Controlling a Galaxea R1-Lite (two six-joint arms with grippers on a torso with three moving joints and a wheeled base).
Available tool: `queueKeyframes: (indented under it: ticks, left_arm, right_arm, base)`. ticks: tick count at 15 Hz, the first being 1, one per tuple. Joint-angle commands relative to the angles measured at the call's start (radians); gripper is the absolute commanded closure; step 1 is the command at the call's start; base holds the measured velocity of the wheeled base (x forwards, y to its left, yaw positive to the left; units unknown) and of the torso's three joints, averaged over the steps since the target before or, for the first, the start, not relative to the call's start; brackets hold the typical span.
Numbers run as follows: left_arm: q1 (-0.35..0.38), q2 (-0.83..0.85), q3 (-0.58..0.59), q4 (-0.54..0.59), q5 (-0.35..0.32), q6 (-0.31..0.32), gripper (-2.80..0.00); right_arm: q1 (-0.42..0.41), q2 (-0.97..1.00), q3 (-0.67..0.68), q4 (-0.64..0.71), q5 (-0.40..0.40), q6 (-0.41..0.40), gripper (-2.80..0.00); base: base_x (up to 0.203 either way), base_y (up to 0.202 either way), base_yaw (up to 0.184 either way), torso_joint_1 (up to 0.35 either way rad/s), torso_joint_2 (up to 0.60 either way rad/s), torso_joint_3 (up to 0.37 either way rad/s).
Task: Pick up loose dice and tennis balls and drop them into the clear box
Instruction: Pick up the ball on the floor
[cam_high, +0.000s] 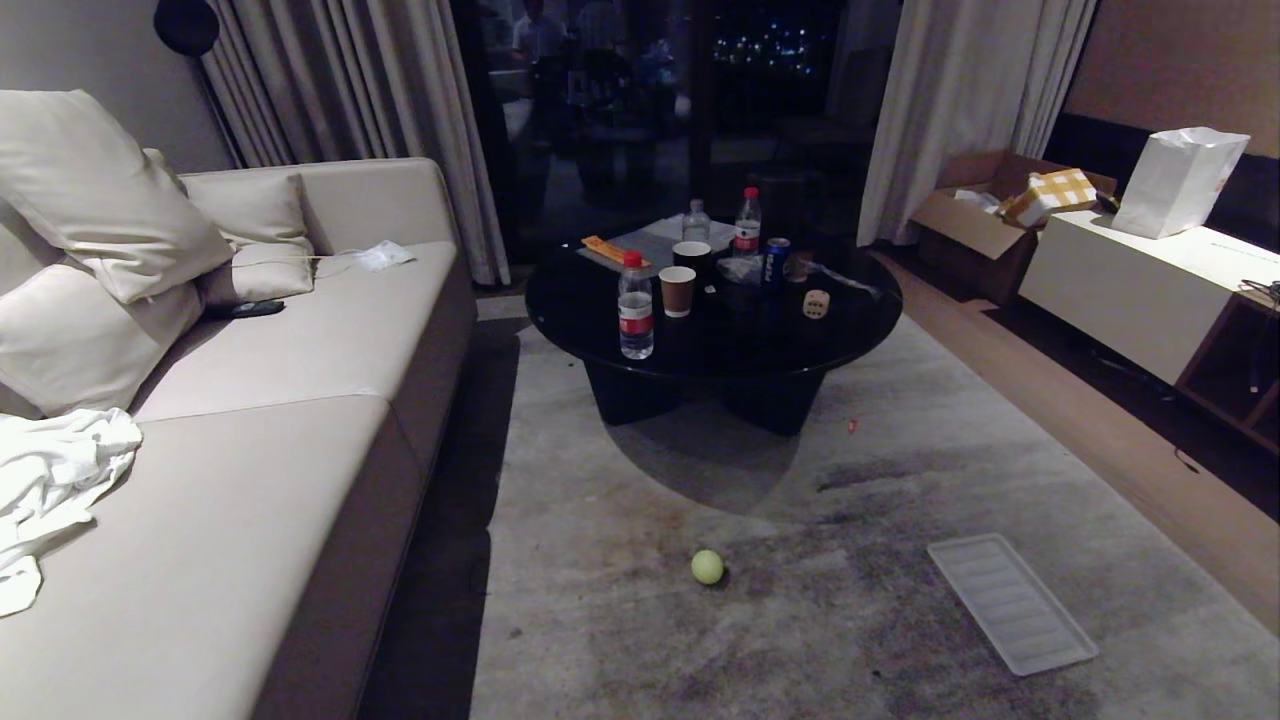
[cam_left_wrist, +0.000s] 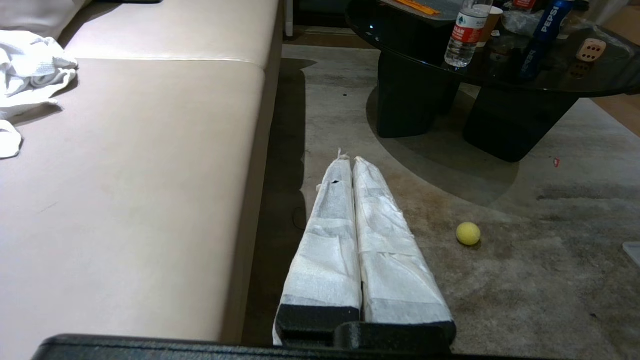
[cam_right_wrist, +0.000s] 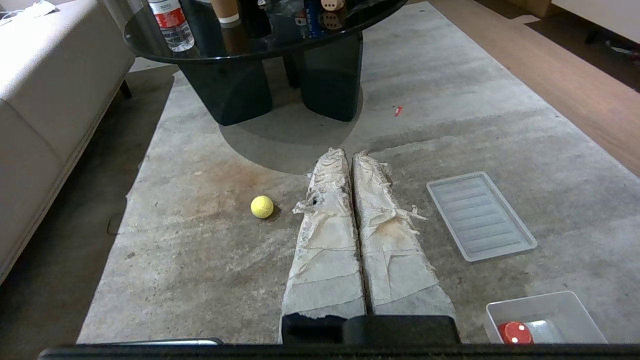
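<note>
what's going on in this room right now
Nothing is being handled yet. One tennis ball lies loose on the rug, a beige die sits on the black coffee table, and the clear box holds only a red piece. Both tools, left and right, are shut and empty above the rug.

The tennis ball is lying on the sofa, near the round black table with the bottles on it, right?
Not quite. The tennis ball is lying on the grey rug, not on the sofa. The head view shows it on the floor in front of the round black table with the bottles on it.
</note>
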Motion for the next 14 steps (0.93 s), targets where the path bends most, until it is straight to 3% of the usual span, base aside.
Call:
queueKeyframes:
  ticks: [1, 14]
  left_arm:
    - [0.0, 0.001, 0.002, -0.002, -0.001, 0.004, 0.0]
    - [0.0, 0.0, 0.002, 0.0, 0.002, -0.004, 0.0]
  right_arm:
    - [0.001, 0.001, 0.0, 0.0, 0.0, 0.0, 0.0]
    - [0.001, 0.001, 0.0, 0.0, 0.0, 0.0, 0.0]
  base:
    - [0.0, 0.0, 0.0, 0.0, 0.0, 0.0]
    - [0.0, 0.0, 0.0, 0.0, 0.0, 0.0]
